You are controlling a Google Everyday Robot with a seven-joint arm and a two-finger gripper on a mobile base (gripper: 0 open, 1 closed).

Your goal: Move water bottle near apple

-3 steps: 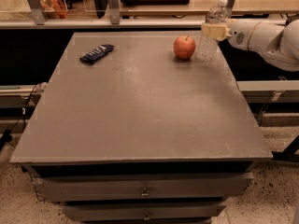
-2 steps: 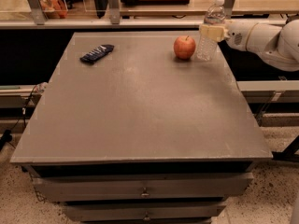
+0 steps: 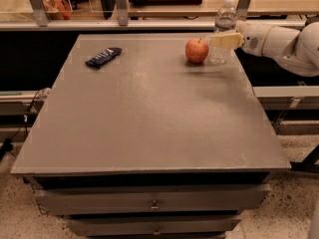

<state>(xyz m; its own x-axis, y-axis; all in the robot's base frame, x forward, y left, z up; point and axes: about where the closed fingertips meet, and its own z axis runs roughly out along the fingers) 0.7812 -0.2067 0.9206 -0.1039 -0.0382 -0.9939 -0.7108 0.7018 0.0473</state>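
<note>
Nearest the cam were the drawers under the front edge, then the grey table, w/ nothing on its near half. Toward the far left lay a dark blue wrapper bar, flat, well apart from everything else & not part of the job. At the far right the apple sat upright, stem up. Just beside it, on its right, stood the water bottle, upright, base on the tabletop. A thin gap showed btwn the two, maybe none at the belly. My gripper came in from the right at label height, one pale finger crossing the bottle's front w/ the other hidden behind it, but I read it as open, the bottle released. My arm ran off past the table's right edge, & a metal rail crossed behind it all. Judging by that, the set-down was done & the step in hand was backing the gripper away. Next move, imo: back out to the right w/o nudging the bottle into the apple or tipping it.
</note>
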